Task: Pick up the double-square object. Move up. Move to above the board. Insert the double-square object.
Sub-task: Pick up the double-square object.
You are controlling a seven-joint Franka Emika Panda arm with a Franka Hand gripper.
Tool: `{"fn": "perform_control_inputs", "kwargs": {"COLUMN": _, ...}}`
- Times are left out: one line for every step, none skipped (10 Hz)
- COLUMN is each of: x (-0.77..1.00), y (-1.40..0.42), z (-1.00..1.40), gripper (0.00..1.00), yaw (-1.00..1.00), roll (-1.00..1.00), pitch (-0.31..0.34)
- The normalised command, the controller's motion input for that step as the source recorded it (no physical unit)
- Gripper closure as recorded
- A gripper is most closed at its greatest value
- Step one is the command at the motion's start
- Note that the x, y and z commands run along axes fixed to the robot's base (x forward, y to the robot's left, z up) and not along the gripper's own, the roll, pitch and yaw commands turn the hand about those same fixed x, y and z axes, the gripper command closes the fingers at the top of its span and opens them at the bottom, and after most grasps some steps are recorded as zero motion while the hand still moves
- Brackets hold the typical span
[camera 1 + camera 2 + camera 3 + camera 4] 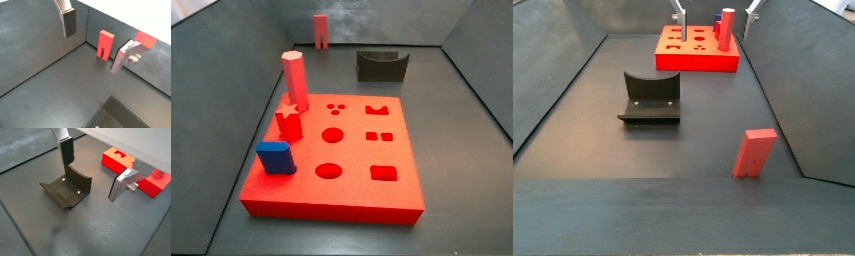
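Note:
The double-square object [105,45] is a slim salmon-red peg that stands upright on the dark floor close to a wall corner. It also shows in both side views [321,32] [756,152]. The board [372,160] is a flat bright-red slab with shaped holes, and it also shows in a side view [694,58] and in a wrist view [119,160]. My gripper [91,53] [90,181] hangs high above the floor, wide open and empty, well apart from the peg. Both of its fingers [679,14] show at the edge of a side view, over the board's end.
The fixture [67,190] [378,65] [651,97] stands on the floor between the board and the peg. On the board stand a pinkish-red hexagonal pillar [294,80], a short red star-topped peg [289,122] and a blue block [274,157]. Grey walls surround the floor.

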Motion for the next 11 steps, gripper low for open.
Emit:
{"fn": "perform_control_inputs", "kwargs": {"x": -0.19, "y": 0.57, "z": -0.08, "gripper": 0.00, "yaw": 0.00, "roll": -0.04, "pitch": -0.071}}
{"fn": "perform_control_inputs", "kwargs": {"x": -0.31, "y": 0.94, "z": -0.24, "gripper": 0.00, "yaw": 0.04, "roll": -0.06, "pitch": -0.114}}
{"fn": "perform_control_inputs", "kwargs": {"x": -0.31, "y": 0.99, "z": -0.27, "gripper": 0.00, "yaw": 0.02, "roll": -0.06, "pitch": -0.129}}
{"fn": "perform_control_inputs", "kwargs": {"x": -0.34, "y": 0.99, "z": -0.35, "gripper": 0.00, "yaw": 0.01, "roll": -0.04, "pitch": -0.137}}
{"fn": "perform_control_inputs", "kwargs": {"x": -0.32, "y": 1.00, "z": -0.43, "gripper": 0.00, "yaw": 0.02, "roll": -0.02, "pitch": -0.154}}
{"fn": "perform_control_inputs", "kwargs": {"x": -0.31, "y": 0.99, "z": -0.53, "gripper": 0.00, "yaw": 0.04, "roll": 0.00, "pitch": -0.171}}
{"fn": "perform_control_inputs", "kwargs": {"x": -0.30, "y": 0.99, "z": -0.59, "gripper": 0.00, "yaw": 0.05, "roll": 0.00, "pitch": -0.190}}
{"fn": "perform_control_inputs", "kwargs": {"x": -0.18, "y": 0.76, "z": -0.40, "gripper": 0.00, "yaw": 0.04, "roll": -0.04, "pitch": -0.161}}
{"fn": "perform_control_inputs", "kwargs": {"x": 0.13, "y": 0.07, "z": 0.00, "gripper": 0.00, "yaw": 0.18, "roll": 0.00, "pitch": 0.010}}
{"fn": "perform_control_inputs", "kwargs": {"x": 0.00, "y": 0.00, "z": -0.03, "gripper": 0.00, "yaw": 0.00, "roll": 0.00, "pitch": 0.000}}
{"fn": "perform_control_inputs", "kwargs": {"x": 0.00, "y": 0.00, "z": -0.11, "gripper": 0.00, "yaw": 0.00, "roll": -0.01, "pitch": -0.031}}
